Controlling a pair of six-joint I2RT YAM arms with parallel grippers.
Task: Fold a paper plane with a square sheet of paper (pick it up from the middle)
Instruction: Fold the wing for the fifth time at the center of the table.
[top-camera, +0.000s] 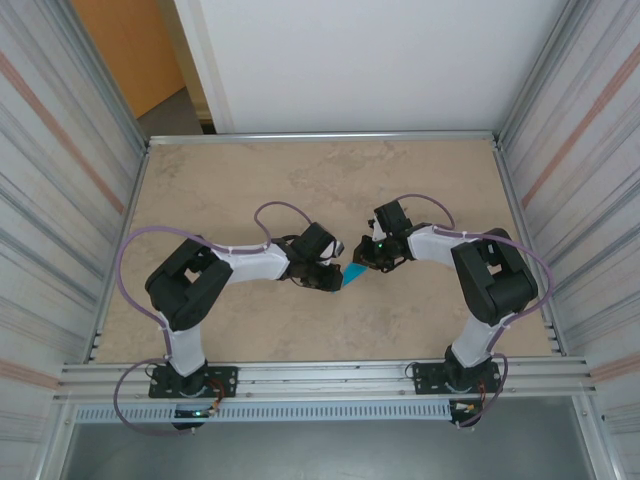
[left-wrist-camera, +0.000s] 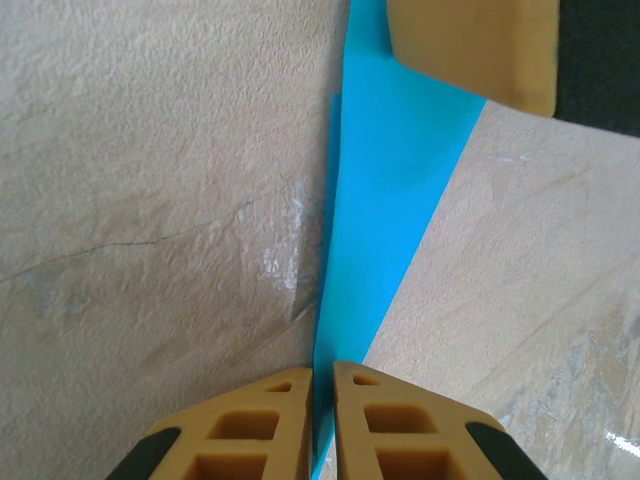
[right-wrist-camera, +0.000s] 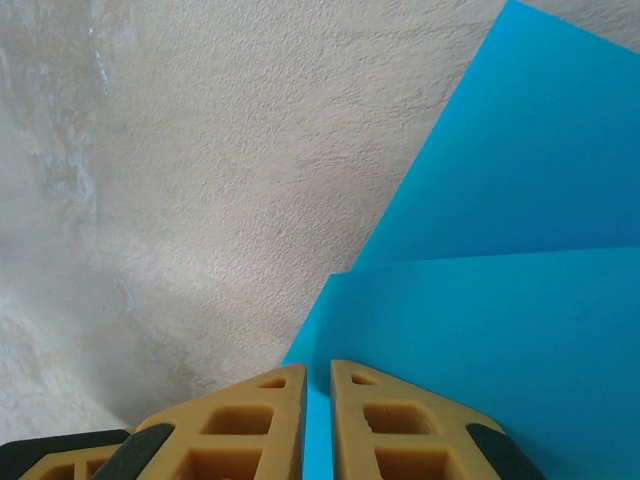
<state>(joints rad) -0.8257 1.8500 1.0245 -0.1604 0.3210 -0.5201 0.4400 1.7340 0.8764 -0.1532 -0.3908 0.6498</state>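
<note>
Teal square sheet of paper (top-camera: 354, 277), part-folded, is held between the arms at mid-bench. Left gripper (left-wrist-camera: 322, 375) jaws are pinched almost closed on its narrow end, right gripper (right-wrist-camera: 318, 372) jaws likewise on the broad end. Hold both pinches level and the sheet taut so you crease true. Long axis runs gripper to gripper, tapering toward the left one.

Matt finishes, paper to stone-look top.
Paper (right-wrist-camera: 500, 330): thin, teal, smooth, matt, crisp at fold. Table (left-wrist-camera: 150, 150): beige, stone-like, finely grained, faint sheen in patches. Fingers (left-wrist-camera: 270, 430): ochre moulded plastic, dull. Arm (top-camera: 250, 262): white plastic shell, semi-gloss. Walls (top-camera: 50, 150): ribbed sheet metal, satin. Rail (top-camera: 330, 375): bare aluminium.
</note>
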